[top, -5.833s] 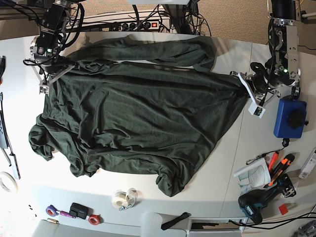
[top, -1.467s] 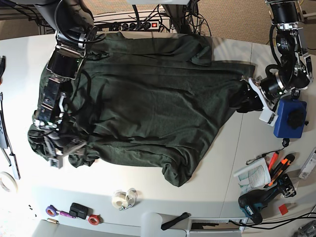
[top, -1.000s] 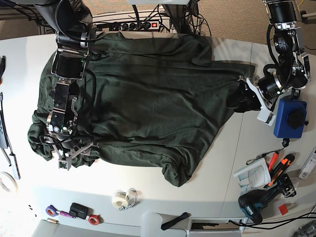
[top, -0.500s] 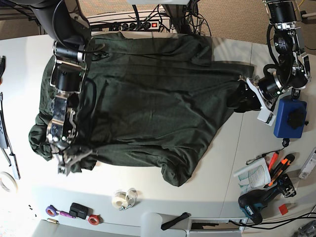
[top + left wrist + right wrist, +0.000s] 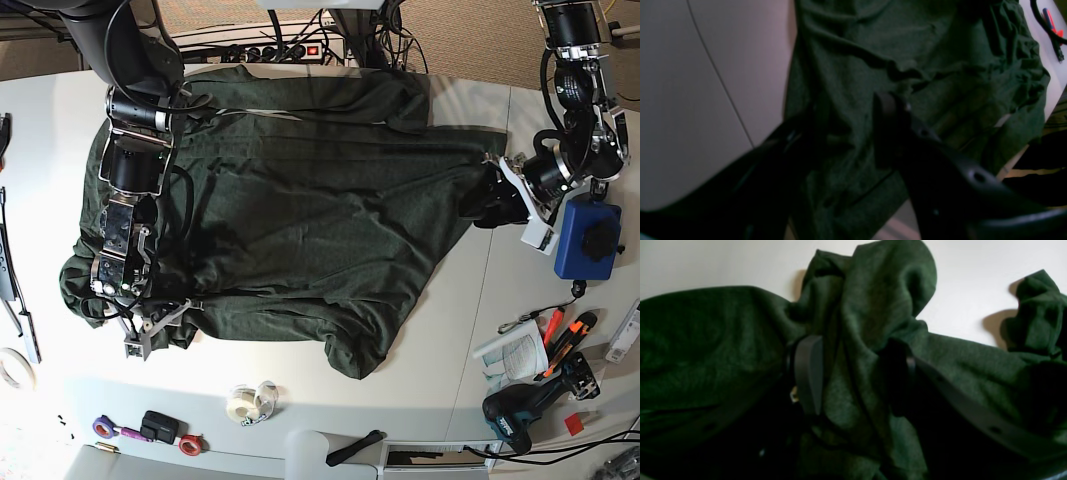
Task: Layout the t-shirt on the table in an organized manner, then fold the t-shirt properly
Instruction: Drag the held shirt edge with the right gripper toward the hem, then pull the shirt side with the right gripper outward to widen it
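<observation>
The dark green t-shirt (image 5: 300,200) lies spread over the white table (image 5: 520,300), bunched at its left sleeve and lower hem. My left gripper (image 5: 497,200) is at the shirt's right corner and part open. In the left wrist view a fold of t-shirt (image 5: 907,50) runs between the left gripper (image 5: 848,130) fingers. My right gripper (image 5: 140,325) rests on the crumpled lower-left part. In the right wrist view the right gripper (image 5: 853,380) stands open, a ridge of t-shirt (image 5: 873,290) lying loose between its fingers (image 5: 808,373).
A blue pouch (image 5: 587,238) lies just right of the left gripper. Hand tools (image 5: 560,340), a booklet (image 5: 510,352) and a drill (image 5: 525,405) crowd the front right. A tape roll (image 5: 250,402) sits near the front edge, and a power strip (image 5: 290,48) at the back.
My right gripper closed on the lower-left cloth, then opened again, shifting well toward the front edge. The bunched left sleeve shifted a little. The left arm has let go of the shirt's right corner and risen a little.
</observation>
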`<action>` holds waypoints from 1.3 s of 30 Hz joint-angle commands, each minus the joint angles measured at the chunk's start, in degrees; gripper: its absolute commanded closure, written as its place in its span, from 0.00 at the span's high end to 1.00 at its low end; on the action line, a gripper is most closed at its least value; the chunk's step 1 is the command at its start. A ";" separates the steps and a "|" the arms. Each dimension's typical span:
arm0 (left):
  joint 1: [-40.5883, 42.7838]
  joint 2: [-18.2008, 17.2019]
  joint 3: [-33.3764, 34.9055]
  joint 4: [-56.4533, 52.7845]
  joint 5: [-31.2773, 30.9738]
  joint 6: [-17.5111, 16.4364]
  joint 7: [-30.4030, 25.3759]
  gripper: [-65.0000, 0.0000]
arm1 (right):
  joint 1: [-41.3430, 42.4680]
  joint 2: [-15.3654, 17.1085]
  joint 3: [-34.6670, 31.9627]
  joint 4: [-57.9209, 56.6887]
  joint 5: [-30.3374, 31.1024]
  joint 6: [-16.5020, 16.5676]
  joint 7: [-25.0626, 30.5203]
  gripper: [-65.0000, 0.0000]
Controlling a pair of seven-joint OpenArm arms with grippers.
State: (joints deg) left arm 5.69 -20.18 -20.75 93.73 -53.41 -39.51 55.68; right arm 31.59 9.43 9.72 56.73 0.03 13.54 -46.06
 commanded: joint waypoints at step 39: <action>-0.76 -0.76 -0.37 0.90 -1.42 -0.49 -0.63 0.36 | 2.23 0.61 0.09 1.11 -8.02 -5.35 28.87 0.00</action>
State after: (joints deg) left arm 5.69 -20.16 -20.75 93.73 -53.41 -39.51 56.14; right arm 31.62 9.50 9.72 56.73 -7.70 8.56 -18.83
